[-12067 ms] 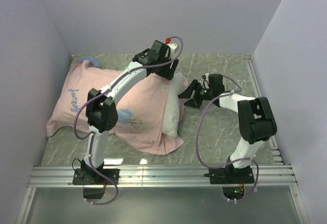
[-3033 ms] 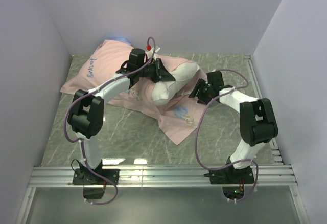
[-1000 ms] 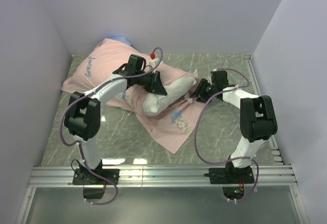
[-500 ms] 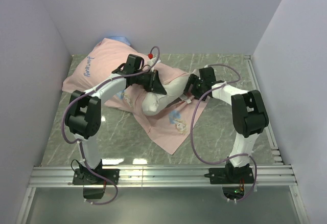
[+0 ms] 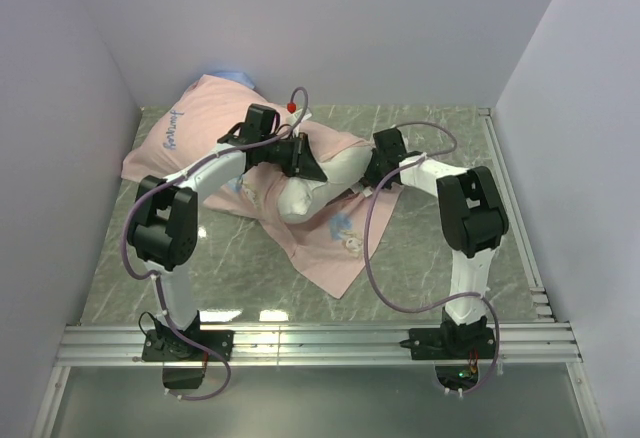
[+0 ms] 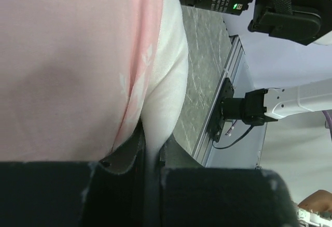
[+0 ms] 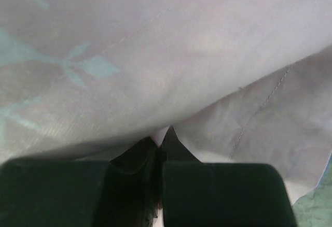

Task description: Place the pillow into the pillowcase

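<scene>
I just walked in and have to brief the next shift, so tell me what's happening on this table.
Two robot arms are stuffing the pillow into the pillowcase on the table. The left fingers are shut at the case's open hem, apparently pinching the pillow's white fabric. The right fingers are shut on a fold of the pillowcase. One end of the pillow sticks out of the case; the rest is covered.

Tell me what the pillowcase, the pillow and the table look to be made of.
Pillowcase: thin woven cloth, matte pale pink with a print; it drapes and creases flat.
Pillow: matte white cloth, probably over soft filling, judging by its plump bulge.
Table: grey-green veined surface with a slight sheen; stone or a stone-look laminate, hard to tell which.
</scene>
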Controlling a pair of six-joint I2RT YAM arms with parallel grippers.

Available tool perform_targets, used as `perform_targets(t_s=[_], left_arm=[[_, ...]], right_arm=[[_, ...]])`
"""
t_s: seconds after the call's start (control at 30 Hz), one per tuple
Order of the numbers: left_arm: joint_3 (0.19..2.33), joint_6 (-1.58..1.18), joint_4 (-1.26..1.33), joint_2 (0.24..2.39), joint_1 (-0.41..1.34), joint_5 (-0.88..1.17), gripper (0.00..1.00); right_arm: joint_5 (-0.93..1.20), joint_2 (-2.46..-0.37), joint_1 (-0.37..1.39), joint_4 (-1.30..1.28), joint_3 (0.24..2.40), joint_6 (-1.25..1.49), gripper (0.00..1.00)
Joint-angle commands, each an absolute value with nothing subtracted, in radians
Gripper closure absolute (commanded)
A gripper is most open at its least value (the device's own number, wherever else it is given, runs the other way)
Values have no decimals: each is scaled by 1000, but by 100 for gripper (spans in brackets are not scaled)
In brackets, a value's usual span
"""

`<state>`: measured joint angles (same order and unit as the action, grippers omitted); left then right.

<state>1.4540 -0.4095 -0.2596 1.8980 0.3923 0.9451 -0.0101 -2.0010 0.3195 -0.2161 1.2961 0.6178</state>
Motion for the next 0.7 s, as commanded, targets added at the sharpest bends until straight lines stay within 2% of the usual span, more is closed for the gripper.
perform_targets(t_s=[0.0, 0.1, 0.33, 0.43, 0.47, 0.57, 0.6, 0.67], left_arm=[[1483, -395, -314, 1872, 371, 987, 100], [1511, -226, -455, 1868, 328, 872, 100], [1482, 224, -686, 1833, 331, 622, 100], [1439, 328, -712, 1812, 348, 629, 99], [1437, 345, -718, 1798, 356, 640, 97], [1462, 385, -736, 1757, 382, 715, 82], [1473, 387, -736, 1744, 396, 732, 72], [1503, 377, -724, 1707, 409, 759, 61]], right_arm=[[-3, -1993, 273, -293, 1261, 542, 100], [137, -1915, 198, -307, 1223, 485, 100], [262, -1663, 63, -259, 1095, 411, 100], [327, -1625, 51, -230, 1089, 393, 100], [401, -1626, 51, -216, 1088, 396, 100], [504, -1641, 66, -198, 1089, 417, 100], [506, -1644, 77, -201, 1089, 422, 100], [532, -1640, 100, -174, 1072, 429, 100]])
